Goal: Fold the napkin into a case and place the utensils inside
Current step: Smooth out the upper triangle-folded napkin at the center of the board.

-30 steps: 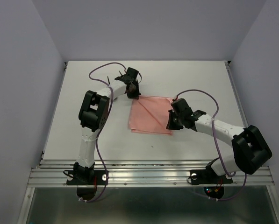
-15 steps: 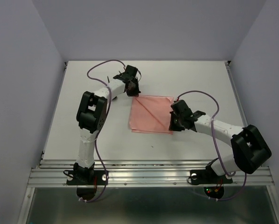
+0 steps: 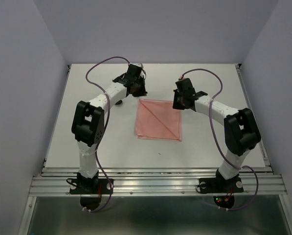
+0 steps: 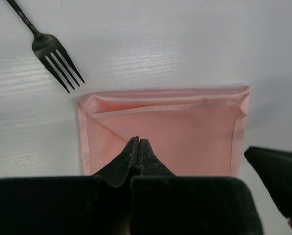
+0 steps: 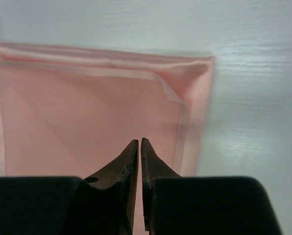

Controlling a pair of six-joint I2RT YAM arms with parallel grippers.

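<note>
- Folding in hand, I judge: pale salmon-pink cloth napkin (image 3: 158, 120) lies flat, mid-frame.
- Left gripper (image 4: 138, 141) clenched, right gripper (image 5: 139, 141) nearly closed; both empty.
- Next: open, pinch an edge.

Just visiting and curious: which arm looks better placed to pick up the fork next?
Left, probably. The fork lies on the table just past the napkin corner in the left gripper camera's view. The right gripper camera shows only napkin and table.
</note>
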